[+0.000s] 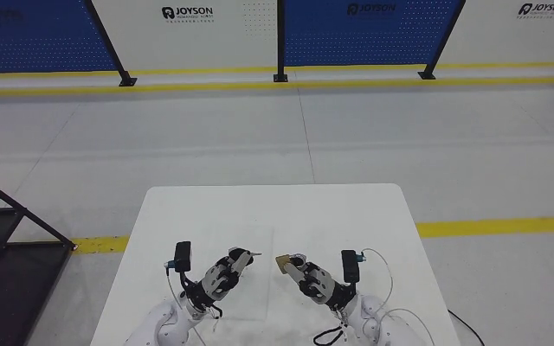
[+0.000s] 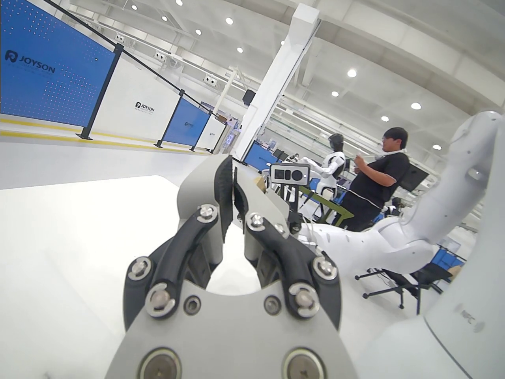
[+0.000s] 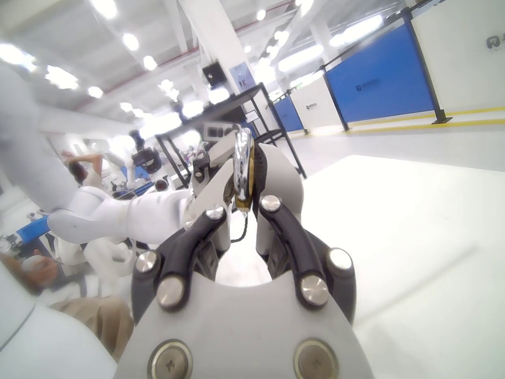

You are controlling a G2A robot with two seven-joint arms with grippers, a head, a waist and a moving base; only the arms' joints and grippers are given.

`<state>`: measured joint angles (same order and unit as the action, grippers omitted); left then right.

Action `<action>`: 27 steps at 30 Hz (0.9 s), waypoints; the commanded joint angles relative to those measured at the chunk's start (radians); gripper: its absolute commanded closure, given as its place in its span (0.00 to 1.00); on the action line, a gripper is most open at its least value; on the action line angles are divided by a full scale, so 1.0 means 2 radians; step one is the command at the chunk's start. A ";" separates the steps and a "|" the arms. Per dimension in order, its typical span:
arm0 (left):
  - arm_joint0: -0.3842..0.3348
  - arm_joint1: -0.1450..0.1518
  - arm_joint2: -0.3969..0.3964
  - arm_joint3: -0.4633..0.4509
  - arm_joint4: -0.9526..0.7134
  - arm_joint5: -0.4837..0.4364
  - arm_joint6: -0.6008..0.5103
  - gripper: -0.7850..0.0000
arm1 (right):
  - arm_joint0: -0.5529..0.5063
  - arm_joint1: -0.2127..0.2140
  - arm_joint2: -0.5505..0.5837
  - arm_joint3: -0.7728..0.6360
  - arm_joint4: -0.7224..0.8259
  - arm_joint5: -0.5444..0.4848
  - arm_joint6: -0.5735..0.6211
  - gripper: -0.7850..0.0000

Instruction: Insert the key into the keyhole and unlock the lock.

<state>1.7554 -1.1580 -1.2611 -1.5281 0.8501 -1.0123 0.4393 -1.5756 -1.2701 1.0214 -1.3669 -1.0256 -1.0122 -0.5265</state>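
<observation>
Above the near half of the white table (image 1: 260, 212), both grippers low and close together, tips angled toward each other.

At the right gripper (image 1: 293, 263): clamped firmly on the lock (image 1: 282, 259). From the right wrist, seen edge-on, with chrome shackle and brass body squeezed between the two fingers (image 3: 278, 175). From above, brass end poking out past the fingertips, on the side facing the other arm. Held above the tabletop, not resting on it. Keyhole too small to make out.

At the left gripper (image 1: 237, 261): closed as well, pinching the key (image 1: 249, 254). From above, just a thin sliver sticking out beyond the fingertips, aimed toward the lock. From the left wrist, black ribbed pads (image 2: 224, 185) drawn almost flat together, leaving only a hairline slit; hard to pick out the key itself there.

Between key tip and lock — a small gap, near but not touching. Key not yet in the lock.

Elsewhere: grey floor (image 1: 260, 130) with yellow lines (image 1: 485, 227) beyond the table, blue and white barriers (image 1: 363, 30) at the back, a black frame (image 1: 30, 227) off the table's left corner.
</observation>
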 commanded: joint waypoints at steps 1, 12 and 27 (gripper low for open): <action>0.000 0.000 0.000 0.000 0.000 0.000 0.000 1.00 | 0.000 0.000 0.000 0.000 0.000 0.000 0.000 1.00; -0.003 -0.009 0.024 -0.010 -0.021 0.013 0.034 1.00 | 0.011 -0.019 -0.042 0.021 0.098 0.004 -0.056 1.00; -0.040 -0.032 0.102 0.046 0.046 0.000 0.184 1.00 | 0.027 -0.050 -0.096 0.043 0.123 0.000 -0.141 1.00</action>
<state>1.6789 -1.2208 -1.0593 -1.4373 0.9489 -1.0123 0.8094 -1.5207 -1.3707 0.8300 -1.2811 -0.7793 -1.0123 -0.8078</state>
